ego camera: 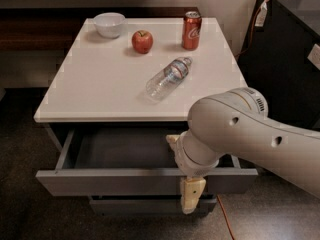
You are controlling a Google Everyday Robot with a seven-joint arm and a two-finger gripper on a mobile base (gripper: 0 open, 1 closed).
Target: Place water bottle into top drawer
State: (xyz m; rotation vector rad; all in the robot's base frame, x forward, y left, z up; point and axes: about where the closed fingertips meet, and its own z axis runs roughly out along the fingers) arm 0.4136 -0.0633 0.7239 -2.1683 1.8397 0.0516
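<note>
The water bottle lies on its side on the white tabletop, right of centre, with its cap pointing toward the back right. The top drawer stands pulled out below the tabletop, and its grey interior shows nothing inside. My gripper hangs at the drawer's front panel, right of its middle, below the bulky grey-white arm. It holds nothing that I can see. The bottle is well behind and above the gripper.
A red soda can, a red apple and a white bowl stand along the back of the tabletop. A black cabinet stands to the right. An orange cable runs along the floor.
</note>
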